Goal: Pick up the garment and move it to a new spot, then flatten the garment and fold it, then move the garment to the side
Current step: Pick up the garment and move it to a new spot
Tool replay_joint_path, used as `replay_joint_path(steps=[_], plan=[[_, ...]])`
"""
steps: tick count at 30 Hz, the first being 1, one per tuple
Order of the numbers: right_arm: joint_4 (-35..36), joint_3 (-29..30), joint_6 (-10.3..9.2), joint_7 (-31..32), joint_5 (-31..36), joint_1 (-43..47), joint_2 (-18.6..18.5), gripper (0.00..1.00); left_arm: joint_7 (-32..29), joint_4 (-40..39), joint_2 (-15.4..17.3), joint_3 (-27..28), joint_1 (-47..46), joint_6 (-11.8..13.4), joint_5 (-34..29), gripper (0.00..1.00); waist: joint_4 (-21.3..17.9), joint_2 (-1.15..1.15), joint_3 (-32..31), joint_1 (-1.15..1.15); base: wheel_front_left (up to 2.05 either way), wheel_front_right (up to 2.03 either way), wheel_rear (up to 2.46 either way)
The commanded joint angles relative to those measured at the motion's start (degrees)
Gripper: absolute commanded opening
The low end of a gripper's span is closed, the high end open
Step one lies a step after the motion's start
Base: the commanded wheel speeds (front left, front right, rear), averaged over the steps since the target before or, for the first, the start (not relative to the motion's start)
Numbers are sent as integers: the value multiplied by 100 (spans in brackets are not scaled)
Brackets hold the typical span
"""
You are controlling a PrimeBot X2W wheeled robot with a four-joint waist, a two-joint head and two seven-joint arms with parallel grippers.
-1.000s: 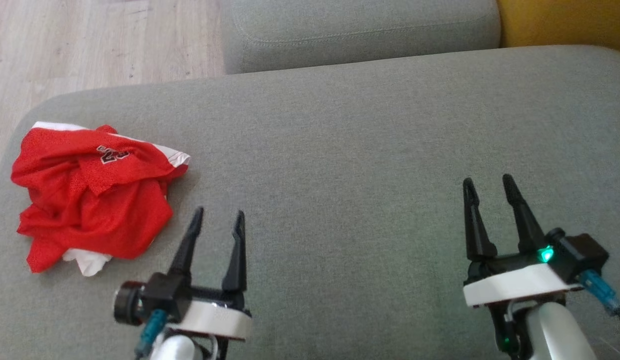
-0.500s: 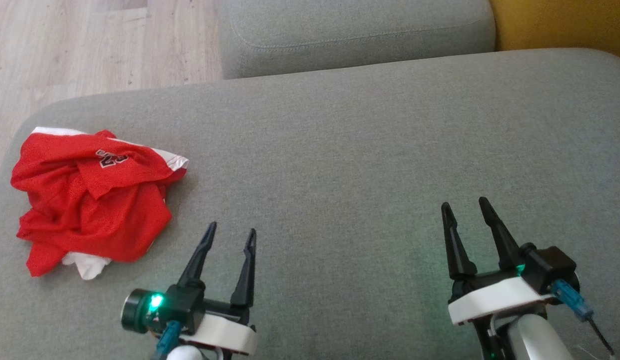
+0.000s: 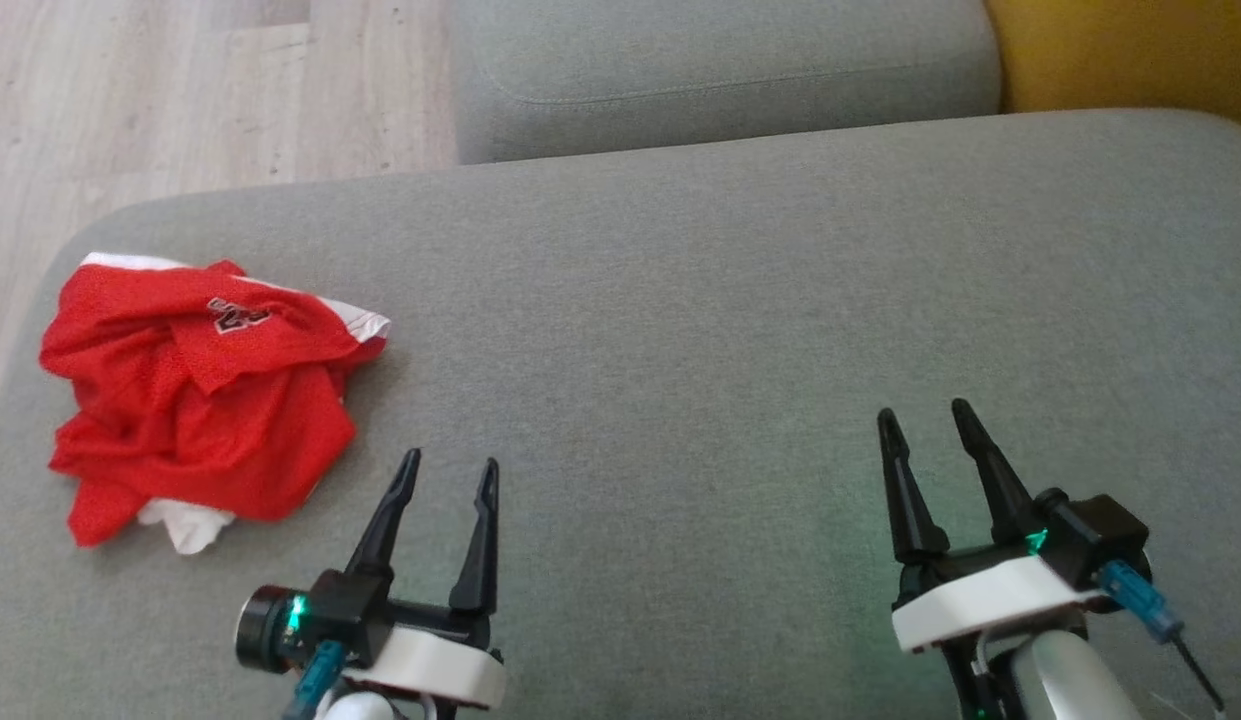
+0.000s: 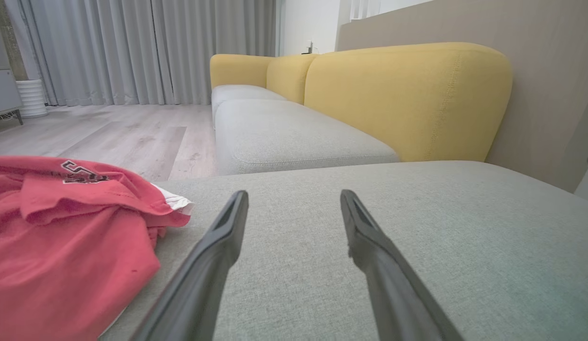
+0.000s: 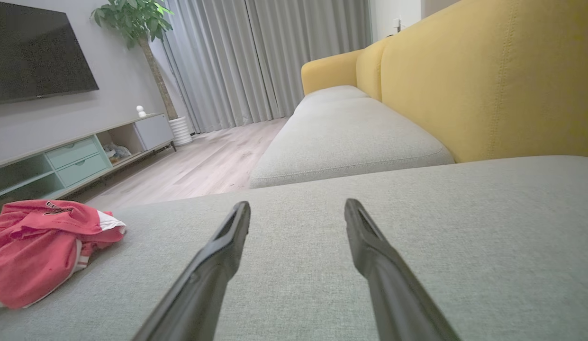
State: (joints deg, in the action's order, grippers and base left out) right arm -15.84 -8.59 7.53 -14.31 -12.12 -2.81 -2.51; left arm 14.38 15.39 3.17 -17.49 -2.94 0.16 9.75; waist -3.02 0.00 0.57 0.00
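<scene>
The red garment (image 3: 200,400) lies crumpled at the left end of the grey sofa seat (image 3: 680,300). My left jaws, open and empty, hover near it; I should aim at a raised fold and pinch deep. My right jaws, open, hold nothing.

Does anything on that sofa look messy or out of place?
Yes: the red garment lies crumpled in a heap near the left end of the grey seat cushion, white trim poking out. The left gripper and right gripper are open, apart from it. Nothing looks spilled or damaged.
</scene>
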Motion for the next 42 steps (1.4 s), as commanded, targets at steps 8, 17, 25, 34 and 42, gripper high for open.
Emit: replay_joint_path(steps=[8, 17, 25, 34, 42], plan=[[212, -329, -4, -69, -96, -88, -37, 100, 62, -103, -20, 478, -24, -10, -62, 100, 480, 0, -94, 0, 0, 0, 0], [285, -747, -4, -69, -249, 60, -37, 100, 62, -110, -8, 783, 97, -45, -194, 100, 1175, 0, -224, 0, 0, 0, 0], [279, -1003, -4, -69, -260, 115, -37, 100, 62, -149, -12, 898, 197, -57, -279, 100, 1816, 0, -332, 0, 0, 0, 0], [295, -1210, -4, -69, -324, 203, -37, 100, 62, -175, -15, 885, 279, -162, -360, 100, 2520, 0, -427, 0, 0, 0, 0], [298, -1302, -4, -69, -364, 217, -37, 100, 62, -218, 10, 915, 338, -190, -432, 100, 2711, 0, -412, 0, 0, 0, 0]])
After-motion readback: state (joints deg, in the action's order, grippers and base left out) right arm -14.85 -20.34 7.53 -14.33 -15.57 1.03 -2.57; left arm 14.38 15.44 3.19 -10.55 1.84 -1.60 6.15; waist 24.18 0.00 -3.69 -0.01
